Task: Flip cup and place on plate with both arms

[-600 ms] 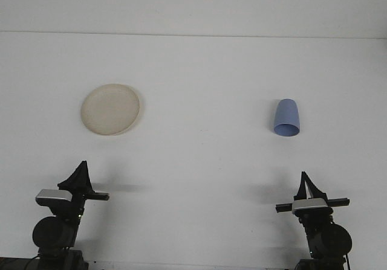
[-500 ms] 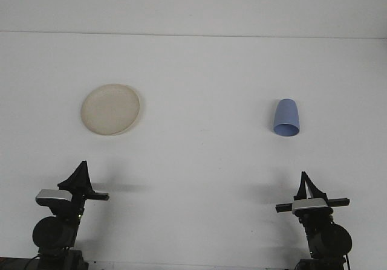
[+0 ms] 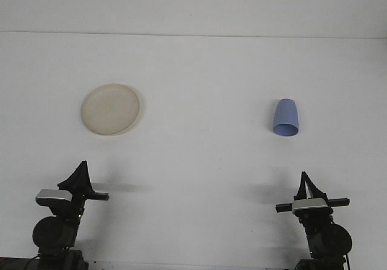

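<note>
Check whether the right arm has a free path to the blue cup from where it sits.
Probably yes. The cup lies on its side on bare table straight ahead of the right hand, with nothing between them. The plate is far off to the left.

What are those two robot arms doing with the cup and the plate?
Nothing is being handled right now. The left hand and the right hand both sit low at the near edge of the white table, far from everything. The blue cup lies on its side on the right side, ahead of the right hand. The cream plate lies on the left side, with nothing on it. The job of flipping the cup and putting it on the plate hasn't begun.
</note>
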Available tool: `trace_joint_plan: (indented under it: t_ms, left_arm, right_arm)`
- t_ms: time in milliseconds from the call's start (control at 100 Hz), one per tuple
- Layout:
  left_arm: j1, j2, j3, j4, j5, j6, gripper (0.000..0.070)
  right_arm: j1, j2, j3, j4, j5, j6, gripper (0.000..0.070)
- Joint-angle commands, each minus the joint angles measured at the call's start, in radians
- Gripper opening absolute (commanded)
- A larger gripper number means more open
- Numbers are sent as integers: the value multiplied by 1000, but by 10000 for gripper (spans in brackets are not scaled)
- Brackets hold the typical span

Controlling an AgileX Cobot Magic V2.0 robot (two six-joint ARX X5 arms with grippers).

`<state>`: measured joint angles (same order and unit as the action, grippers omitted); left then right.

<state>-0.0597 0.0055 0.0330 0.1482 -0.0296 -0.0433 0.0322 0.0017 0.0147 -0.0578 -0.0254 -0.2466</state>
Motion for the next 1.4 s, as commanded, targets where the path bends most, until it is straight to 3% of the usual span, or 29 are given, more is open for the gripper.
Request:
trace_joint_plan:
  t_ms: [0, 180, 360, 550, 670, 770, 830, 920, 960, 1160, 1390]
  left_arm:
    - [0, -1, -19, 10, -5, 5, 12]
    - [0, -1, -19, 10, -5, 5, 12]
    - [0, -1, -19, 10, -5, 5, 12]
    - [0, -1, -19, 10, -5, 5, 12]
    - [0, -1, -19, 10, -5, 5, 12]
    - [0, -1, -19, 10, -5, 5, 12]
    - [0, -1, -19, 10, -5, 5, 12]
    - [0, -1, -19, 10, -5, 5, 12]
    - [0, -1, -19, 10, -5, 5, 12]
    - [0, -1, -19, 10, -5, 5, 12]
    - [0, -1, -19, 10, -5, 5, 12]
  right_arm:
    - [1, -1, -2, 13, -1, -5, 1]
    - [1, -1, -2, 27, -4, 7, 1]
    - [1, -1, -2, 28, -1, 217, 1]
    - [1, -1, -2, 28, -1, 380, 1]
    - [1, -1, 5, 3, -1, 469, 1]
    - [1, 0, 36, -52, -1, 483, 3]
    - [1, 3, 61, -75, -1, 477, 88]
    - [1, 18, 103, -78, -1, 478, 432]
    - [1, 31, 124, -78, 3, 479, 516]
    - [1, 169, 247, -86, 2, 473, 523]
    - [0, 422, 407, -85, 21, 361, 522]
